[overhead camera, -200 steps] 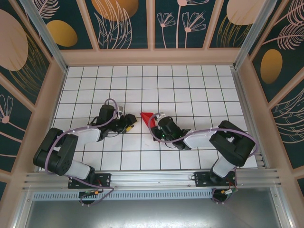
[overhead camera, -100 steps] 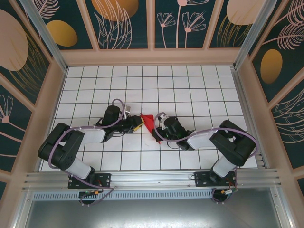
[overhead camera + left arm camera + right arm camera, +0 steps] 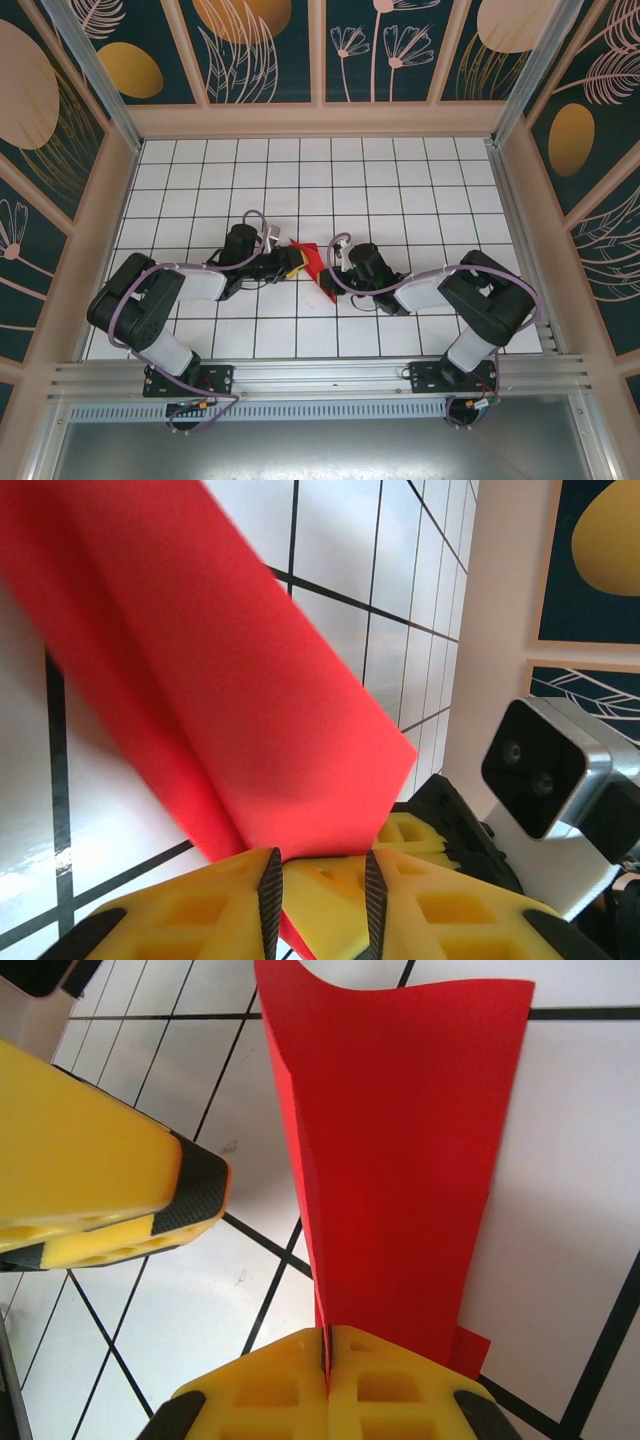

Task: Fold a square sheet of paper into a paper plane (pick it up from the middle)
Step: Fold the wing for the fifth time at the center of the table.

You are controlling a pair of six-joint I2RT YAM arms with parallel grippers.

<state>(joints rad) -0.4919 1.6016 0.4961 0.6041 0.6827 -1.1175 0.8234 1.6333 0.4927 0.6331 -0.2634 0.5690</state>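
The red sheet of paper [image 3: 313, 262] is folded into a narrow, layered shape and is held off the white tiles at mid-table, between my two grippers. My right gripper [image 3: 334, 270] is shut on its near end; in the right wrist view the yellow fingertips [image 3: 327, 1338] pinch the fold and the paper [image 3: 400, 1150] fans away from them. My left gripper [image 3: 296, 263] sits at the paper's left side. In the left wrist view its black pads [image 3: 270, 895] stand a little apart at the paper's [image 3: 250, 670] lower edge, with nothing clearly clamped between them [image 3: 318, 870].
A white grid-tiled floor [image 3: 400, 180] runs to wooden walls on three sides. One left-gripper fingertip [image 3: 195, 1195] lies close beside the paper. The right arm's camera housing [image 3: 545, 765] is just behind the paper.
My left gripper has moved right up to the paper and its jaws have narrowed. The right gripper kept its hold, and the paper has turned and dropped slightly.
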